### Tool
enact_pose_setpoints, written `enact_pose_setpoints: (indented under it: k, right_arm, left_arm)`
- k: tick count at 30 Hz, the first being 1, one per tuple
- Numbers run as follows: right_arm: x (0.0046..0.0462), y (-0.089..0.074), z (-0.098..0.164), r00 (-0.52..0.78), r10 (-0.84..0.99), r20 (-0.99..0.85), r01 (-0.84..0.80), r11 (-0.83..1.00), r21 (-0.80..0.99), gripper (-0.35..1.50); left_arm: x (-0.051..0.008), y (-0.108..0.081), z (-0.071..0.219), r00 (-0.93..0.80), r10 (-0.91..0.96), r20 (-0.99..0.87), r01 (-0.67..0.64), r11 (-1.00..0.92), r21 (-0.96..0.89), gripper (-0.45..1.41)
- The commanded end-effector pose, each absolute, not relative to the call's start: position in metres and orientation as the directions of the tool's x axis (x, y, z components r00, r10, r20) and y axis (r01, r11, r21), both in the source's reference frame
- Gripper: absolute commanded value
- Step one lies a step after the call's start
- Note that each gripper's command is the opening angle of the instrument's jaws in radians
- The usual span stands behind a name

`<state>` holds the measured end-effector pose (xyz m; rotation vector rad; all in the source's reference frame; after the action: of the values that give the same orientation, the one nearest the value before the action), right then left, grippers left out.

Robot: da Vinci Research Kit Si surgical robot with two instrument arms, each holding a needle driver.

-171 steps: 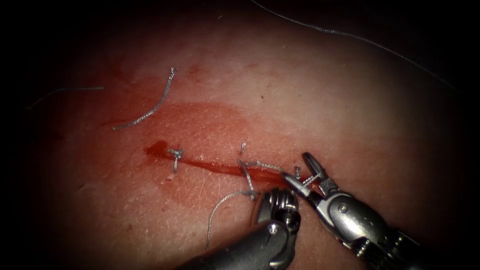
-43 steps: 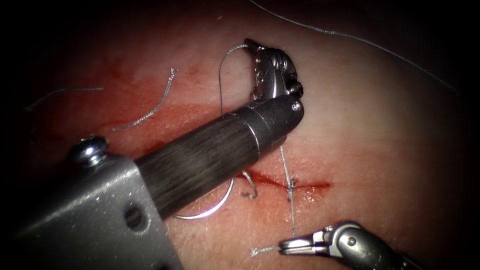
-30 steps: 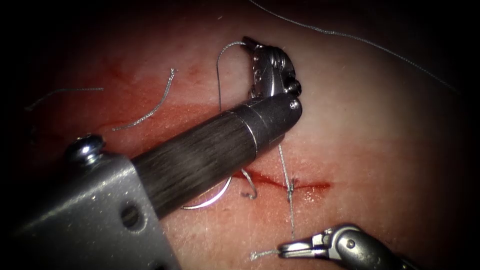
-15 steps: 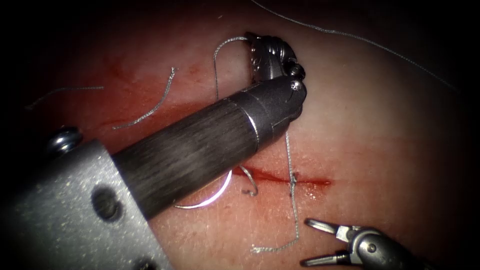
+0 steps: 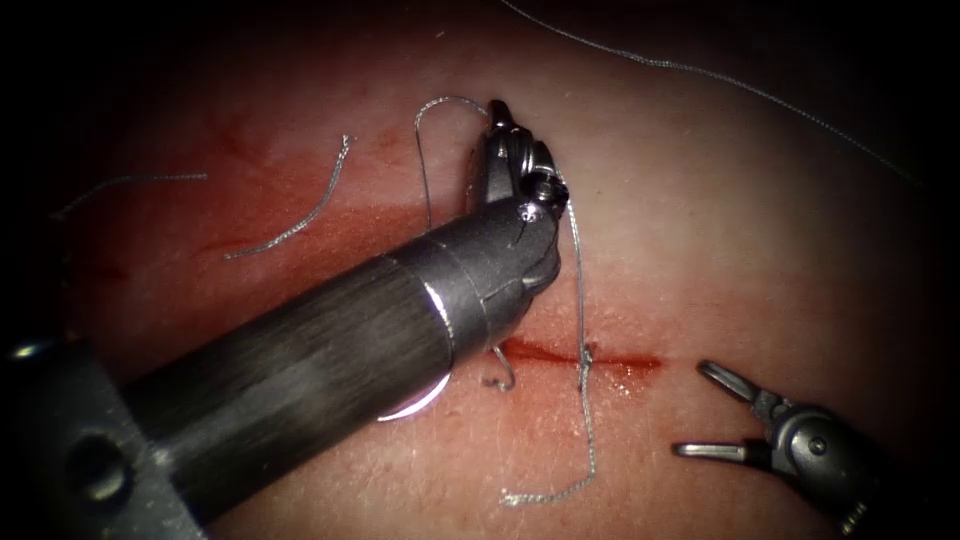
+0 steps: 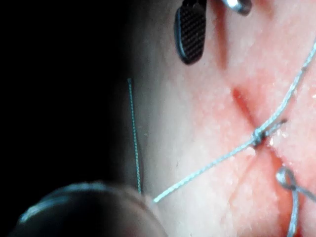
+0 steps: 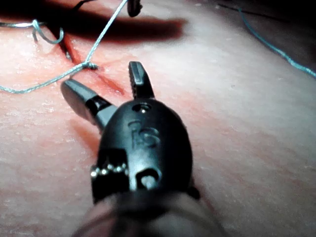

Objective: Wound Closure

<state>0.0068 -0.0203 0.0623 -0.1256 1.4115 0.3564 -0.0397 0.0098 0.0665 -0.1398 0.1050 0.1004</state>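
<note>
Above the cut (image 5: pixel 580 355), at about twelve o'clock, the left tool (image 5: pixel 497 112) pinches the thread (image 5: pixel 578 270) tight at its tip. That thread runs down to a small knot (image 5: pixel 585 357) on the cut, and its loose tail (image 5: pixel 545 493) lies at six o'clock. Off at four o'clock, the right tool (image 5: pixel 695 410) has its jaws spread wide and holds nothing. A bit of the curved needle (image 5: pixel 420 400) peeks out under the left shaft, resting on the tissue (image 5: pixel 760 230). To do well, I think the pull should stay gentle and straight, so the knot sits flat.
</note>
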Motion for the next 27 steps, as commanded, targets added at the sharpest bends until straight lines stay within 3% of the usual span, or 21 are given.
enact_pose_setpoints:
  k: [1, 3, 7, 14, 17, 19, 21, 24, 27]
  right_arm:
    - [0.0078, -0.0194, 0.0622, 0.108, 0.161, -0.981, -0.320, 0.940, 0.119, 0.91]
    - [0.0082, -0.0195, 0.0624, 0.104, 0.159, -0.982, -0.325, 0.939, 0.117, 0.91]
    - [0.0086, -0.0196, 0.0624, 0.089, 0.156, -0.984, -0.333, 0.936, 0.118, 0.95]
    - [0.0091, -0.0195, 0.0625, 0.078, 0.185, -0.980, -0.374, 0.917, 0.143, 0.73]
    - [0.0101, -0.0195, 0.0620, 0.031, 0.291, -0.956, -0.526, 0.818, 0.232, 0.83]
    - [0.0107, -0.0196, 0.0617, 0.020, 0.323, -0.946, -0.581, 0.774, 0.252, 0.84]
    - [0.0113, -0.0198, 0.0617, 0.012, 0.341, -0.940, -0.623, 0.737, 0.260, 0.98]
    - [0.0113, -0.0200, 0.0622, 0.008, 0.339, -0.941, -0.611, 0.747, 0.263, 0.98]
    - [0.0113, -0.0201, 0.0624, 0.005, 0.341, -0.940, -0.615, 0.742, 0.266, 0.96]
  left_arm:
    - [-0.0398, 0.0111, 0.0656, 0.991, 0.102, -0.084, -0.114, 0.983, -0.142, 0.91]
    - [-0.0393, 0.0110, 0.0652, 0.992, 0.116, -0.043, -0.121, 0.982, -0.147, 1.03]
    - [-0.0380, 0.0109, 0.0639, 0.996, 0.083, 0.015, -0.080, 0.987, -0.140, 0.98]
    - [-0.0361, 0.0106, 0.0603, 0.993, -0.040, 0.113, 0.051, 0.994, -0.094, 1.01]
    - [-0.0351, 0.0103, 0.0578, 0.979, -0.099, 0.179, 0.111, 0.992, -0.060, 0.79]
    - [-0.0348, 0.0106, 0.0569, 0.963, -0.148, 0.226, 0.159, 0.987, -0.029, 0.86]
    - [-0.0347, 0.0109, 0.0563, 0.950, -0.147, 0.275, 0.153, 0.988, -0.003, 0.78]
    - [-0.0347, 0.0110, 0.0562, 0.938, -0.139, 0.316, 0.150, 0.989, -0.010, 0.81]
    - [-0.0347, 0.0110, 0.0561, 0.930, -0.090, 0.357, 0.109, 0.993, -0.034, 0.59]
